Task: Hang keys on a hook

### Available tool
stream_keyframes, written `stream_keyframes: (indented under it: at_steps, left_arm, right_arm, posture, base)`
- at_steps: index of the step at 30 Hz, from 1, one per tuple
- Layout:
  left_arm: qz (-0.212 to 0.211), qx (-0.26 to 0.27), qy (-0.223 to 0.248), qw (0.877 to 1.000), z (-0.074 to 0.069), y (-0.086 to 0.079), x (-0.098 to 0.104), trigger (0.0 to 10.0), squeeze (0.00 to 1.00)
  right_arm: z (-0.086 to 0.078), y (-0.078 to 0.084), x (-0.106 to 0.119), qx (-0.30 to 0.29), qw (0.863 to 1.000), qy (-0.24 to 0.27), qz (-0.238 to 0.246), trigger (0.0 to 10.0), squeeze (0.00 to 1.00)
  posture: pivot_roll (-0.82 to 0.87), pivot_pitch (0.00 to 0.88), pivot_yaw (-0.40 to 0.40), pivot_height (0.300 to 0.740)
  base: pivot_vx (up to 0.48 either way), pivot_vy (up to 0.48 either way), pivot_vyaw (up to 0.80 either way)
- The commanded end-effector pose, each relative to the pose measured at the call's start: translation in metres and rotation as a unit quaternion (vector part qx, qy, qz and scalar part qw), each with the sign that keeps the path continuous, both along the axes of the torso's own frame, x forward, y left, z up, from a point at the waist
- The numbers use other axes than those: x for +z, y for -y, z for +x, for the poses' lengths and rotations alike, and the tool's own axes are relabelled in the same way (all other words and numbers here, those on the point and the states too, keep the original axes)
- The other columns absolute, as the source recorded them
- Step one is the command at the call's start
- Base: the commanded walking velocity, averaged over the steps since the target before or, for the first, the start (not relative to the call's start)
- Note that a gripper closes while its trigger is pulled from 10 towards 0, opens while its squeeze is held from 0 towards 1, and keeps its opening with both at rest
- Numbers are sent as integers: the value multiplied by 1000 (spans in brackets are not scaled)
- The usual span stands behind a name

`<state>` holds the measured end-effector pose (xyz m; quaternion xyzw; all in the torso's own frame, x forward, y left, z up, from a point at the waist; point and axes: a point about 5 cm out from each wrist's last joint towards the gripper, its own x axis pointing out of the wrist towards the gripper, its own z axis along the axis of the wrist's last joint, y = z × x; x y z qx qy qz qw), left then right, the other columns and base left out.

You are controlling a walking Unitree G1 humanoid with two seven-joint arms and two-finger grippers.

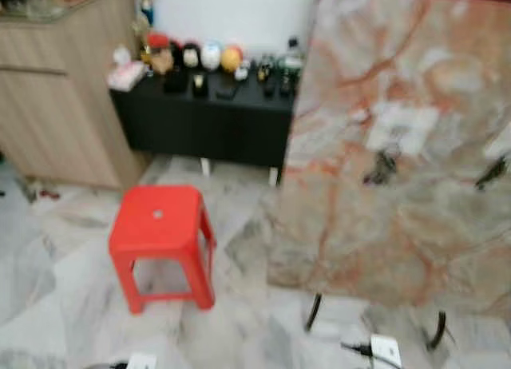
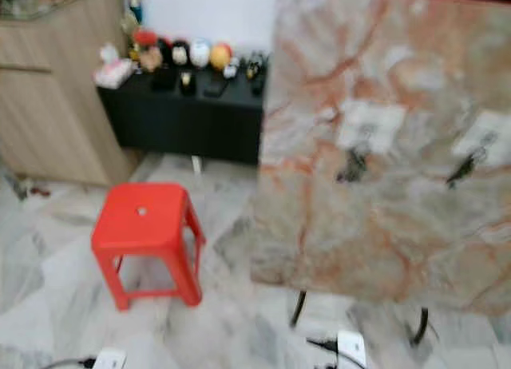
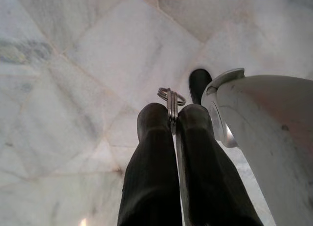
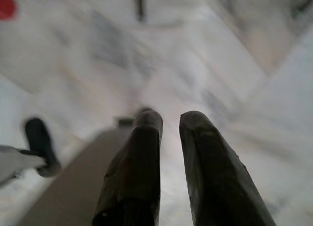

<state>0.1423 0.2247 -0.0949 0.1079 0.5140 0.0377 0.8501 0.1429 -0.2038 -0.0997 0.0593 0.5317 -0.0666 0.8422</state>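
**Keys pinched in the left hand, hook not yet reached**

Nearest, the left hand (image 3: pixel 172 119) has its two black fingers pressed together on the keys (image 3: pixel 171 98); the ring pokes out just past the fingertips, above the marble floor (image 3: pixel 73 64). The right hand (image 4: pixel 168 125) hangs over the same floor with a narrow gap between its fingers and nothing in them.

The keys look light, stiff and smooth, so they could slip or swing. My guess is the ring should stay free beyond the fingertips, since that loop must go over the hook, with the grip kept on the flat metal behind it.

Farther off stands a red stool (image 1: pixel 160 225), beside an upright marbled board with two dark blurred things on its face. Beyond, a black cabinet (image 1: pixel 215 125) holds small figures. I take the dark things on the board for hooks.
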Motion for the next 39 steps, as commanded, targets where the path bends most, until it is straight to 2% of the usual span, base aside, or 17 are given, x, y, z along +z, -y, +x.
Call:
stream_keyframes:
  at_steps: [1, 6, 12, 14, 20, 30, 39]
  left_arm:
    - [-18, -12, -13, 1000, -8, 14, -6, 10000, 0]
    - [-22, -16, -15, 1000, -10, 18, -7, 10000, 0]
    - [-20, -9, -7, 1000, -4, 15, -5, 10000, 0]
    - [-17, -7, 3, 1000, 1, 12, -2, 10000, 0]
    - [-11, -17, 2, 1000, 4, 7, 0, 10000, 0]
    - [-10, -32, 8, 999, 13, 7, 3, 10000, 0]
    - [-7, -43, 13, 999, 19, 7, 6, 10000, 0]
  right_arm:
    - [1, 7, 2, 0, 1000, 5, -8, 10000, 0]
    - [-3, 13, 1, -4, 1000, 3, -12, 10000, 0]
    - [-2, 12, 2, 1, 1000, -2, -13, 10000, 0]
    - [7, 9, 4, 4, 1000, 10, -11, 10000, 0]
    - [18, 2, 7, 2, 1000, 23, -6, 10000, 0]
    - [14, -8, 4, -3, 1000, 15, 3, 10000, 0]
    - [9, 0, 3, -15, 1000, 13, 0, 10000, 0]
  posture:
    - [-39, 94, -54, 740]
    - [-48, 111, -65, 740]
    - [-27, 102, -76, 740]
    - [-25, 95, -72, 740]
    - [-42, 71, -44, 740]
    - [-48, 36, 13, 740]
    - [-55, 4, 11, 740]
  base:
    - [0, -364, 0]
    - [0, -368, 0]
    - [0, -367, 0]
    - [0, -368, 0]
    - [0, -368, 0]
    - [0, -367, 0]
    - [0, -367, 0]
